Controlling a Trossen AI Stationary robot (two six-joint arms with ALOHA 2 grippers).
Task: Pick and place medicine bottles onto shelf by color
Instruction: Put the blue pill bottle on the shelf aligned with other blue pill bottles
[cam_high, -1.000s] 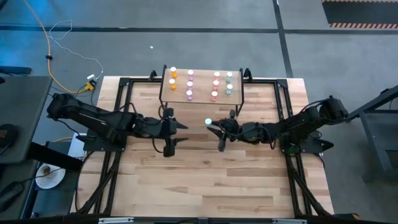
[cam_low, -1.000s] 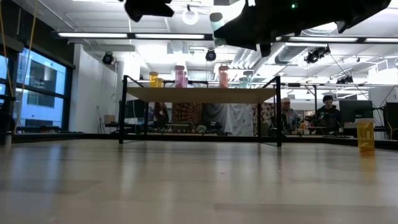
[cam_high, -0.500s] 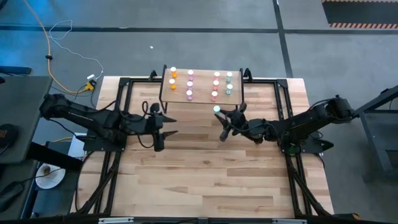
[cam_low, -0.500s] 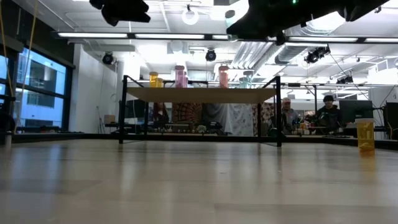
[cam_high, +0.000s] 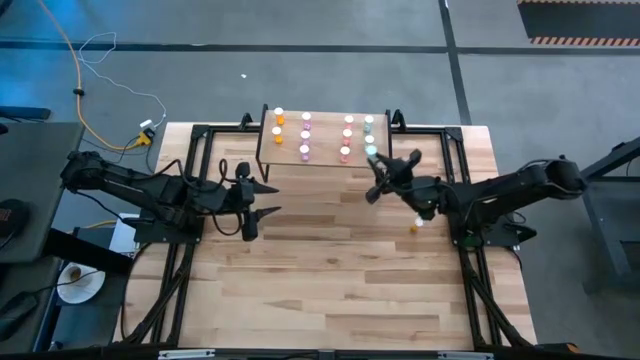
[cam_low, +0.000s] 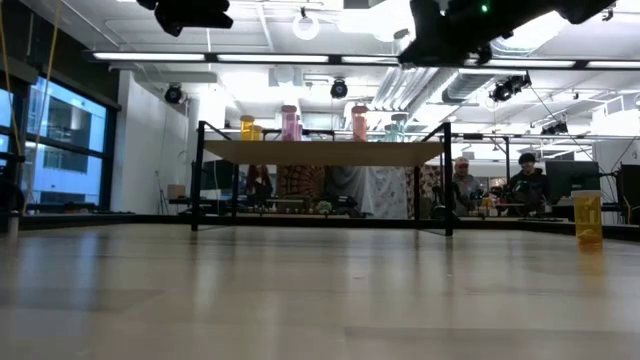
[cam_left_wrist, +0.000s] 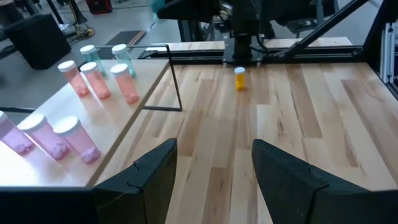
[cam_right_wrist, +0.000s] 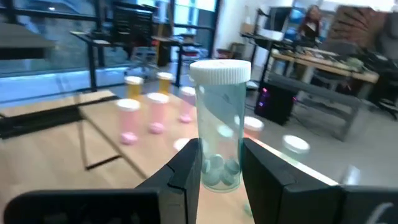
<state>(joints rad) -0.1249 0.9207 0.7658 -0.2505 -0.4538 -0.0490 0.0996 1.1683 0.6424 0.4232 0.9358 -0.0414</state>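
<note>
Item: small teal-green cylindrical medicine bottle with white cap (cam_right_wrist: 219, 121), held upright and clamped low on its body between the two dark fingers of the right end effector (cam_high: 374, 165), cap clear above the fingertips; a low grip of this kind probably leaves the base free to be set down flat. Position: raised above the light-wood bench (cam_high: 330, 290), at the near right corner of the small raised light-wood shelf on thin black legs (cam_high: 325, 158), next to the teal-green bottles already standing there (cam_high: 368, 133), which suggests delivery to the matching colour column. Shelf stock, by column from the high view: orange bottles (cam_high: 278, 128), pink bottles (cam_high: 305, 135), red bottles (cam_high: 347, 138), then teal-green; all upright, caps up. Loose item: one small orange bottle with white cap (cam_left_wrist: 239, 78), upright on the bench near the right arm, not yet shelved. Left end effector (cam_high: 247, 197): fingers apart, holding nothing, hovering over the bench left of the shelf, apparently waiting clear of the right arm's path. Background: people seated at desks beyond the bench (cam_low: 520, 180).
</note>
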